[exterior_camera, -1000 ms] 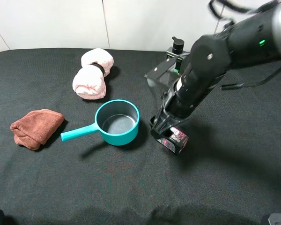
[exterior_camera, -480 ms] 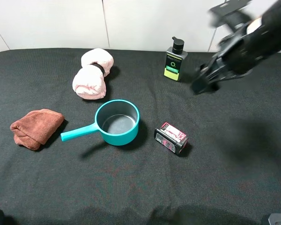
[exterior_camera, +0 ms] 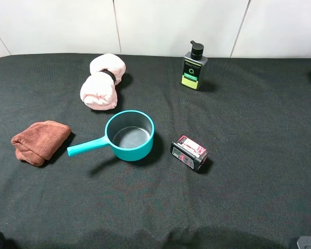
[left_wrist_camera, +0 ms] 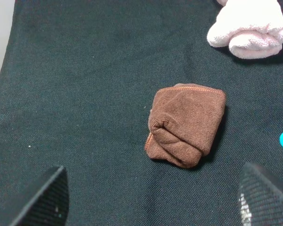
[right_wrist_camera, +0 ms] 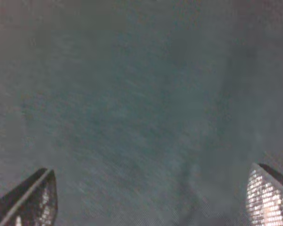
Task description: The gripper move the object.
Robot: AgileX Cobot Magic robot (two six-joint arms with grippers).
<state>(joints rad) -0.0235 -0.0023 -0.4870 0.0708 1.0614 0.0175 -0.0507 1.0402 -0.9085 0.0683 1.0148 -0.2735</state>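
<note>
The small black box with a pink-and-white label (exterior_camera: 189, 152) lies on the black cloth, just right of the teal pot (exterior_camera: 129, 134), with nothing touching it. No arm shows in the exterior high view, save a small dark bit of my right gripper at the right edge. My left gripper (left_wrist_camera: 151, 200) is open and empty; its fingertips (left_wrist_camera: 45, 197) frame the brown cloth (left_wrist_camera: 185, 124). My right gripper (right_wrist_camera: 151, 197) is open and empty over bare black cloth; its fingertips (right_wrist_camera: 269, 197) show at the picture's edges, and the view is blurred.
A black pump bottle with a green label (exterior_camera: 194, 67) stands at the back. A rolled pink towel (exterior_camera: 102, 81) lies back left and shows in the left wrist view (left_wrist_camera: 249, 28). The brown folded cloth (exterior_camera: 39, 140) lies at the left. The pot's handle (exterior_camera: 86, 146) points left.
My right arm let go of the black box, lifted, and pulled back to the right almost out of the exterior high view. The box stays beside the pot.
</note>
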